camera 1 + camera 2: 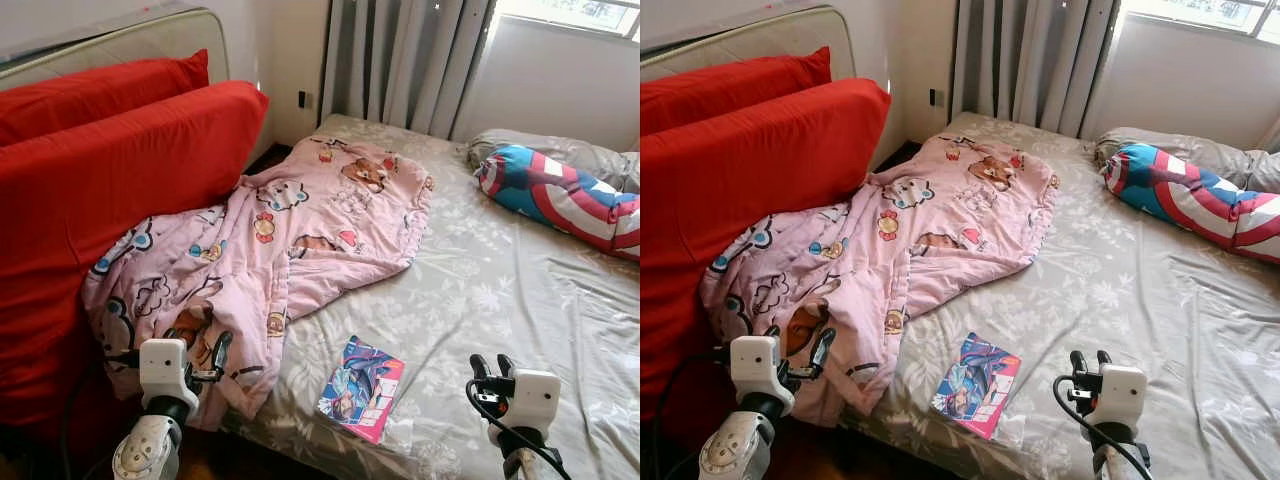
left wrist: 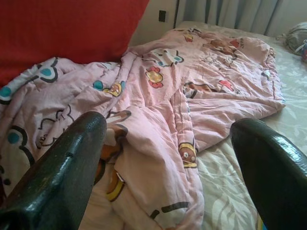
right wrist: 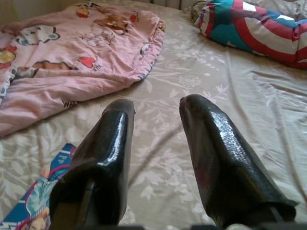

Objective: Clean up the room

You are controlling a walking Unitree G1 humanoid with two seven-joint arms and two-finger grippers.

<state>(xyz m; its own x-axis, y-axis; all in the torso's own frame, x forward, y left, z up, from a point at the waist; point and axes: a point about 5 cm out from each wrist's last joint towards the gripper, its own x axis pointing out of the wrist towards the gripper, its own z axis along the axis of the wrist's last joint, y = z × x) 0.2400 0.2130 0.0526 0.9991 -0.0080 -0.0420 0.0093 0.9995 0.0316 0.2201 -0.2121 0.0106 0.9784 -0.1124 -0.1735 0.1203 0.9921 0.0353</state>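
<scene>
Both grippers, left and right, hover spread over the bed. One pink blanket lying against two red pillows; one book.

Two red pillows, one pink blanket, one book, one shield-print bolster.

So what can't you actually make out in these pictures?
- What lies under the rumpled pink blanket: its folds cover the bed in the eye views.
- The far end of the striped bolster pillow: cut off by the eye views' right edge.
- The title of the book: too small, and clipped at the right wrist view's corner.
- The floor beside the bed: dark shade behind the left gripper.
</scene>
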